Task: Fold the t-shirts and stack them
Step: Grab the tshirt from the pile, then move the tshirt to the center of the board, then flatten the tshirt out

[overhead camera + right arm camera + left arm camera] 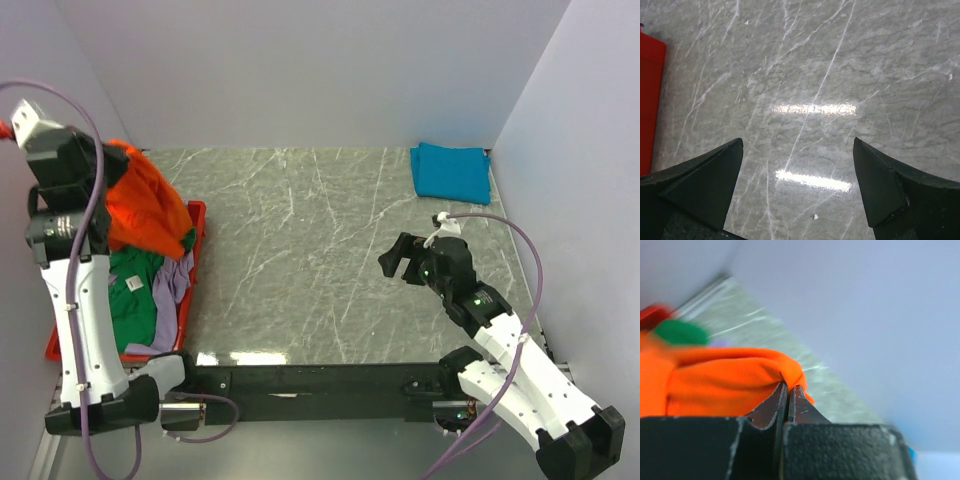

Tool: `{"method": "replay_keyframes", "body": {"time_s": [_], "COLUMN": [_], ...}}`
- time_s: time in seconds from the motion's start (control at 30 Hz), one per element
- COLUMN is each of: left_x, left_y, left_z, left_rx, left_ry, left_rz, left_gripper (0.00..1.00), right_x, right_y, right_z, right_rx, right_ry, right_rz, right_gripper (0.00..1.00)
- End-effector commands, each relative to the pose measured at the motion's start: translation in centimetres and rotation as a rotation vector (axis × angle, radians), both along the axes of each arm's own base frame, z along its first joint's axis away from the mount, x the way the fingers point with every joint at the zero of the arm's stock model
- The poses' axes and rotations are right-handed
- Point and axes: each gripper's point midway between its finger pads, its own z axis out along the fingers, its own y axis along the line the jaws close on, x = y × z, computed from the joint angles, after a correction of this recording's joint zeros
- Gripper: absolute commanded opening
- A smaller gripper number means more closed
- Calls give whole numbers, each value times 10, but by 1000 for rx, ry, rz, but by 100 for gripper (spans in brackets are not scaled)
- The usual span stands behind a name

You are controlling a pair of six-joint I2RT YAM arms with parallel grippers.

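My left gripper is shut on a fold of the bright orange t-shirt, which hangs bunched above the red tray at the far left. In the left wrist view the fingers meet at the gripper, with the orange t-shirt pinched between them. A green t-shirt and a pale lavender one lie crumpled in the tray. A teal-blue t-shirt lies folded at the back right corner. My right gripper hovers open over bare table at the right, nothing between its fingers.
The grey marble table stretches between the tray and the folded teal shirt. Pale walls close in the back and both sides. The tray's edge shows at the left of the right wrist view.
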Motion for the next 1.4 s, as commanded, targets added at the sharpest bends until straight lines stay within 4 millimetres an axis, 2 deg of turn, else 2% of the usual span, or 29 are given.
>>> {"method": "replay_keyframes", "body": {"time_s": [0.0, 0.03, 0.07, 0.1, 0.13, 0.17, 0.27, 0.33, 0.43, 0.53, 0.63, 0.67, 0.7, 0.73, 0.77, 0.8, 0.83, 0.87, 0.93, 0.97, 1.0, 1.03, 1.07, 1.1, 1.13, 1.2, 1.23, 1.3, 1.37], "left_x": [5, 8, 4, 3, 10, 3, 5, 7, 13, 20, 29, 32, 36, 39, 40, 43, 44, 43, 39, 34, 34, 33, 27, 23, 14, 5, -5, -21, -28], "left_y": [-39, -49, -66, -76, -84, -110, -145, -160, -188, -224, -268, -285, -300, -310, -317, -322, -322, -320, -315, -312, -303, -295, -288, -282, -273, -259, -251, -242, -242], "left_z": [74, 82, 105, 114, 115, 132, 137, 138, 120, 92, 43, 9, -8, -25, -57, -75, -88, -109, -122, -140, -144, -152, -172, -176, -200, -212, -237, -260, -270], "left_rx": [41, 36, 42, 43, 40, 45, 30, 8, -17, -56, -97, -104, -120, -137, -142, -147, -146, -143, -139, -135, -124, -120, -112, -113, -121, -136, -136, -171, -201], "left_ry": [-185, -201, -256, -275, -266, -305, -312, -329, -295, -248, -163, -92, -67, -36, 33, 71, 99, 143, 169, 209, 212, 228, 271, 278, 337, 347, 399, 425, 425], "left_rz": [-216, -268, -322, -356, -367, -437, -499, -529, -587, -656, -749, -788, -833, -858, -873, -887, -879, -870, -850, -846, -806, -763, -740, -717, -676, -615, -588, -560, -562], "left_gripper": [0, 0, 1, 0, 0, 0, 0, 0, 0, 0, 2, 5, 12, 30, 38, 45, 52, 55, 58, 58, 58, 57, 57, 56, 56, 53, 53, 50, 49], "right_x": [7, 8, 8, 8, 9, 9, 10, 10, 8, 6, 4, 3, 3, 3, 3, 1, -1, -2, -5, -9, -8, -13, -16, -16, -21, -25, -25, -24, -20], "right_y": [4, 5, 6, 6, 7, 8, 10, 10, 10, 8, 8, 9, 9, 9, 9, 13, 14, 15, 18, 22, 25, 27, 32, 36, 37, 44, 45, 44, 38], "right_z": [27, 32, 34, 34, 40, 41, 50, 54, 59, 60, 55, 55, 54, 48, 45, 43, 36, 33, 18, 13, 12, -4, -9, -10, -27, -42, -49, -60, -69], "right_rx": [18, 24, 26, 25, 30, 34, 45, 50, 52, 51, 60, 70, 75, 74, 82, 94, 96, 106, 117, 141, 160, 169, 201, 228, 233, 271, 274, 267, 237], "right_ry": [-71, -80, -86, -86, -100, -102, -123, -132, -142, -148, -143, -141, -142, -131, -121, -110, -91, -78, -46, -31, -35, -3, 18, 14, 50, 82, 101, 114, 129], "right_rz": [17, 21, 24, 26, 27, 36, 42, 43, 47, 42, 42, 43, 42, 38, 32, 49, 57, 55, 60, 74, 81, 89, 103, 112, 118, 134, 131, 111, 75], "right_gripper": [96, 96, 96, 96, 96, 96, 96, 95, 95, 95, 95, 95, 95, 94, 94, 94, 94, 94, 93, 93, 92, 91, 90, 90, 87, 85, 84, 83, 83]}}
